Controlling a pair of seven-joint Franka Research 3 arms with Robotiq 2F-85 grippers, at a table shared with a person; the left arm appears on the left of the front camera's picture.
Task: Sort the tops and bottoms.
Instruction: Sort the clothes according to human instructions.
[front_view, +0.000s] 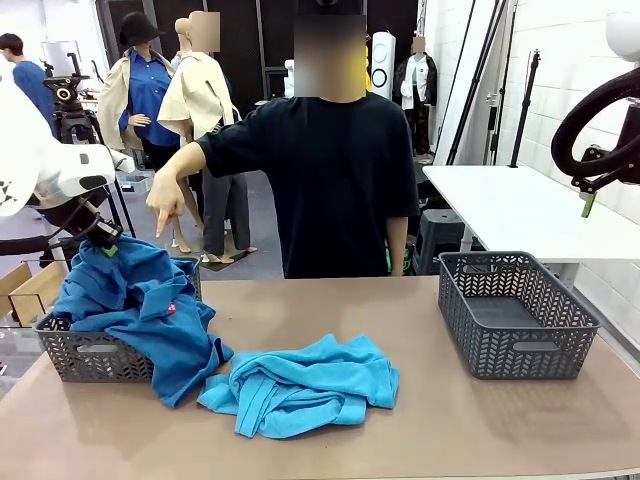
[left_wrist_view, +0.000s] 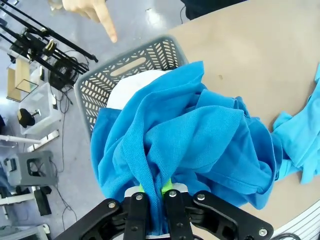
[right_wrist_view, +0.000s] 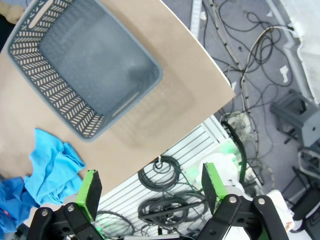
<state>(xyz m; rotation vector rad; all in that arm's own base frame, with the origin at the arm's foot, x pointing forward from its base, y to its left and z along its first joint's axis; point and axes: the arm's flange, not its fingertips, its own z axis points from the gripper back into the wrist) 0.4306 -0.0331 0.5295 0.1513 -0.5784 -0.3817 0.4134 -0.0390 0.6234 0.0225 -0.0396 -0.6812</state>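
The left hand is pinched tight on a fold of the royal-blue shirt, lifting it above the left basket; the shirt drapes over the basket's rim onto the desk; a white shirt lies inside beneath it; the sky-blue shirt lies crumpled mid-desk; the person's hand points down at the left basket; the right hand hangs spread wide above the desk's edge near the right basket.

The left tool pinches a fold of the royal-blue shirt at six o'clock. The shirt hangs over a gray basket on the tabletop. A person's hand points down at eleven o'clock.
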